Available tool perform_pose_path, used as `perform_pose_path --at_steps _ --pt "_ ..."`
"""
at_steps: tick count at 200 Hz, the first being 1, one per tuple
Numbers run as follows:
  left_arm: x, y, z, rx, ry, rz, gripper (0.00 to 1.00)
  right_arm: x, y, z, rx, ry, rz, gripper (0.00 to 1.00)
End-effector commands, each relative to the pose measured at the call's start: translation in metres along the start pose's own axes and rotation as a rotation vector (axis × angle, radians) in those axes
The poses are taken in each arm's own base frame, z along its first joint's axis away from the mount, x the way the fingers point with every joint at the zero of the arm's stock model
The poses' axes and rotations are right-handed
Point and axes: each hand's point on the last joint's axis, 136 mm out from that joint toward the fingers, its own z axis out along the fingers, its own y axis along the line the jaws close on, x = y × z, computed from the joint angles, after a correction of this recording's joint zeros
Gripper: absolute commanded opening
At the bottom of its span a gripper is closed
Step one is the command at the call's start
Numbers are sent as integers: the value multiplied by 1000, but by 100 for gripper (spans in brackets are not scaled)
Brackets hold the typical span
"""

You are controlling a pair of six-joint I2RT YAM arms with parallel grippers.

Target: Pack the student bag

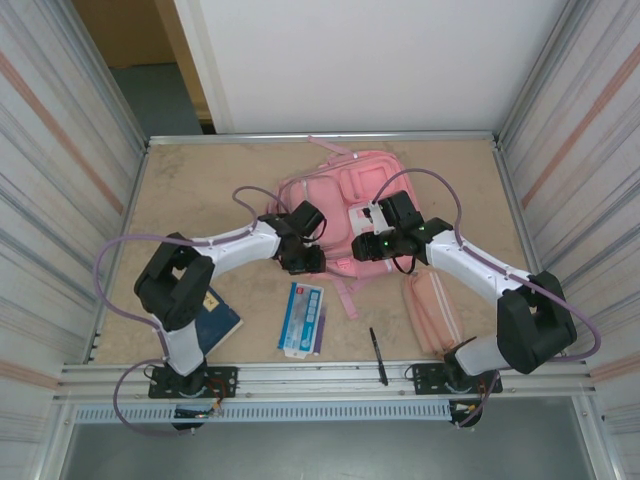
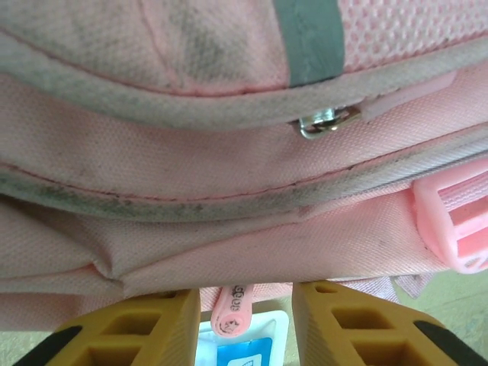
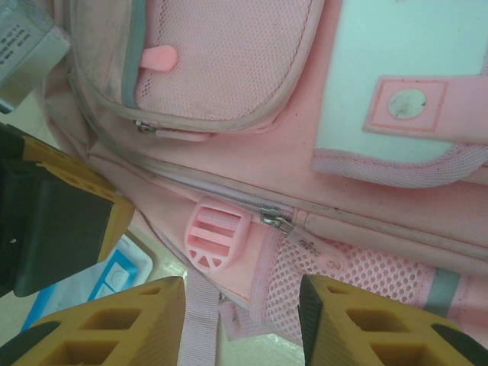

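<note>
Top external: left gripper, right gripper half-open, empty, at student bag near edge; table room sideways.

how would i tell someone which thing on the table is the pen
Start at the big pink bag in the middle of the table. Come toward the near edge, into the gap between the blue and white packet and the slim pink case. The pen lies there: a thin black stick, far slimmer and darker than either neighbour.
</note>
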Motion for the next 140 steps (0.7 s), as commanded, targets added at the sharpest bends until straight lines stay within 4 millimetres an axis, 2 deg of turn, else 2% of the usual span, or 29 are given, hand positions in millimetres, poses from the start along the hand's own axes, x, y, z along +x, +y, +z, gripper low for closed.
perform_pose_path --at_steps 1,22,47,86,114,140 --pt "6 4 -4 9 -6 -45 36 2 1 -5 -4 -7 -24 43" --pt "14 7 6 16 31 -70 32 1 1 -3 -9 -6 -22 43" --pt "17 8 10 19 43 -79 31 1 6 -4 -19 0 -28 43" --pt "12 -9 15 102 60 -45 27 5 6 1 -22 15 -19 43" --pt "7 0 18 108 68 -101 20 7 6 4 -18 17 -25 43" --pt "4 5 13 119 48 -115 19 9 9 6 -28 28 -18 43"
